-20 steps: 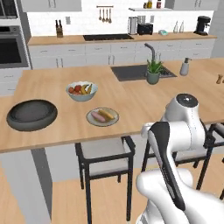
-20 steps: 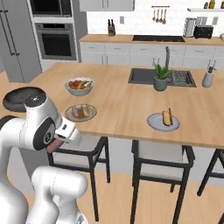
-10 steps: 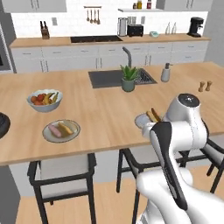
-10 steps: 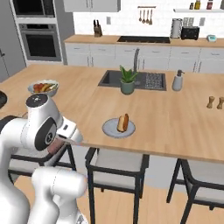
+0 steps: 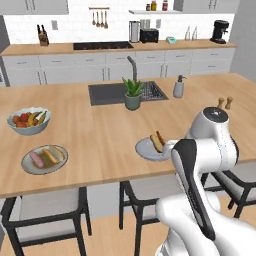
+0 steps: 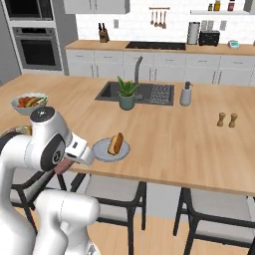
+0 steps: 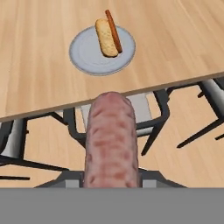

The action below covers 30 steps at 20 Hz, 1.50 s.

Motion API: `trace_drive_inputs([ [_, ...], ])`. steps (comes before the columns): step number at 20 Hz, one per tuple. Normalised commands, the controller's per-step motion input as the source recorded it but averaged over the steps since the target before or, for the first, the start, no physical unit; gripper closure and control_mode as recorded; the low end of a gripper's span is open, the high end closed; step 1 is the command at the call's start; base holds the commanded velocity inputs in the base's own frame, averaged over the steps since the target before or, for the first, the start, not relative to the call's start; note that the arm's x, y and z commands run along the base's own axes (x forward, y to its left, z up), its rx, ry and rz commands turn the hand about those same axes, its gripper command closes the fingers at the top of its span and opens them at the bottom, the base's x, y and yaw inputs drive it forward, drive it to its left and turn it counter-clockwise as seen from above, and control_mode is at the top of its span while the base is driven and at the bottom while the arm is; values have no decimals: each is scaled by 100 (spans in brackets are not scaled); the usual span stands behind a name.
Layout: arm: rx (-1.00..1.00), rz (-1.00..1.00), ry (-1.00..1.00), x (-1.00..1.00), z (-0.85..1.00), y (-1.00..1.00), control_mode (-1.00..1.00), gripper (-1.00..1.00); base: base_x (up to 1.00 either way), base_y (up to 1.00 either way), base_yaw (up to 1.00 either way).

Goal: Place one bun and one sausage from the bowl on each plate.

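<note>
Base driven right, sausage (image 7: 111, 140) off counter edge (image 7: 131, 91)

You are looking across a long wooden desk (image 5: 100, 140) that serves as the kitchen island; a dark sink (image 5: 125, 92) with a tall faucet (image 5: 132, 65) is set into its far side, a potted plant (image 5: 133, 93) beside it, a soap dispenser (image 5: 178, 87) to its right; salt and pepper shakers (image 6: 227, 119) stand further right; dark-framed stools (image 5: 47, 210) with grey seats sit tucked under the near edge on a pale wooden floor (image 6: 159, 234); along the far wall you see grey cabinets (image 5: 60, 72) under a wooden worktop, a cooktop (image 5: 102, 46), a knife block (image 5: 42, 37), a toaster (image 5: 149, 35), a coffee machine (image 5: 218, 31), hanging utensils (image 5: 99, 17) on white tile; a built-in oven (image 6: 37, 47) stands at far left.
</note>
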Motion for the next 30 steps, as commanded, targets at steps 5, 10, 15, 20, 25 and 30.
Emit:
trace_drive_inputs([
  [5, 0, 0, 0, 0, 0, 0, 100, 100, 0, 57, 0],
  [10, 0, 0, 0, 0, 0, 0, 100, 100, 8, 37, 0],
  [15, 0, 4, 0, 57, 0, -27, -100, 100, 0, 0, 0],
  [20, -4, 7, 13, 91, -7, -27, -100, 100, 0, 0, 0],
  [25, -14, 22, 12, 100, -8, -37, -100, 100, 0, 0, 0],
  [30, -7, 25, 20, 100, -27, -30, -100, 100, 0, 0, 0],
])
